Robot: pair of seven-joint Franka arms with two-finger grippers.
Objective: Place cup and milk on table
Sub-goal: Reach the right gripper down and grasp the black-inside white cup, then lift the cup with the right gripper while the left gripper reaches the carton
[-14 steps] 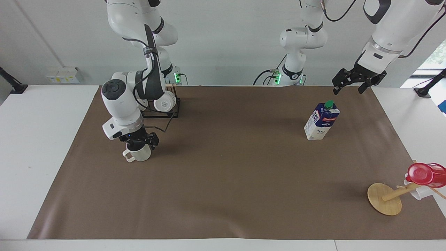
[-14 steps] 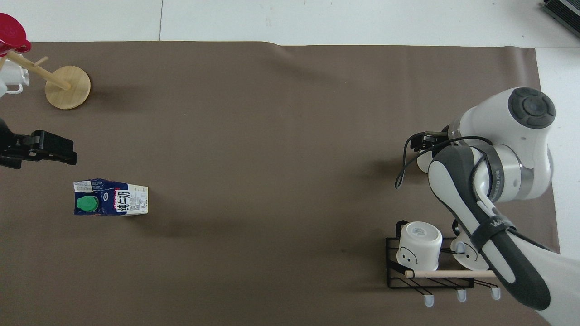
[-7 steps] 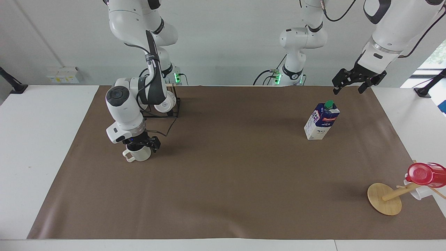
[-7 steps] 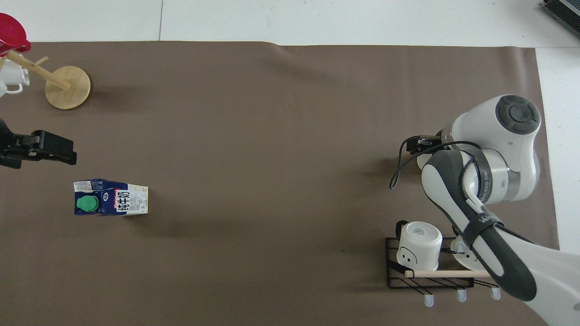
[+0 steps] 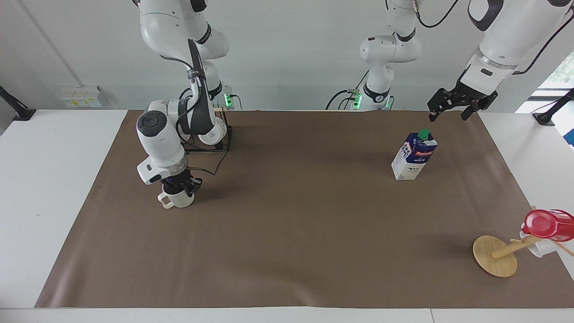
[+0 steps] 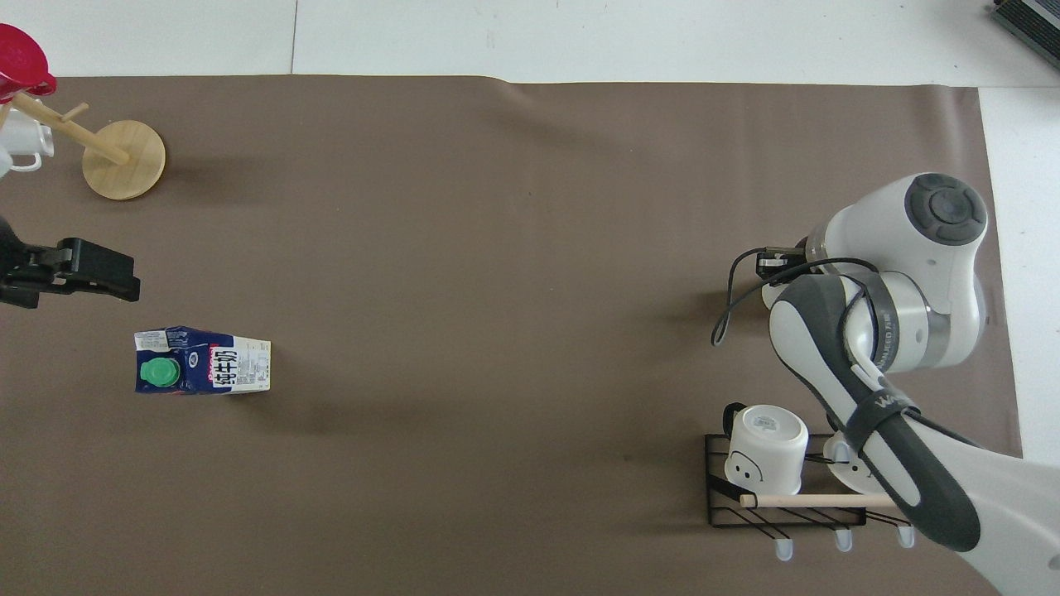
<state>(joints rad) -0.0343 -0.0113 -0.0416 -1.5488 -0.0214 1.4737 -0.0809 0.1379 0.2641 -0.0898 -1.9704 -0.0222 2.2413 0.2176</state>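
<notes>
The cup stands upright on the table, toward the right arm's end and well in from that edge, farther from the robots than the black rack. In the overhead view the right arm covers most of the cup. The right gripper sits down on the cup's rim with its fingers drawn in narrow; whether they actually pinch the rim cannot be made out. The cup's handle points toward the right arm's end.

The milk stands upright toward the left arm's end, about midway between the robots' edge and the far edge. The left gripper waits in the air over the left arm's end of the table, its fingers spread wide and holding nothing; the overhead view cuts most of it off.

One mug on the rack shows clearly; a second is mostly hidden by the right arm. The wooden stand is cut by the frame edge, with a red cup on it.

The middle of the table lies open between cup and milk.
</notes>
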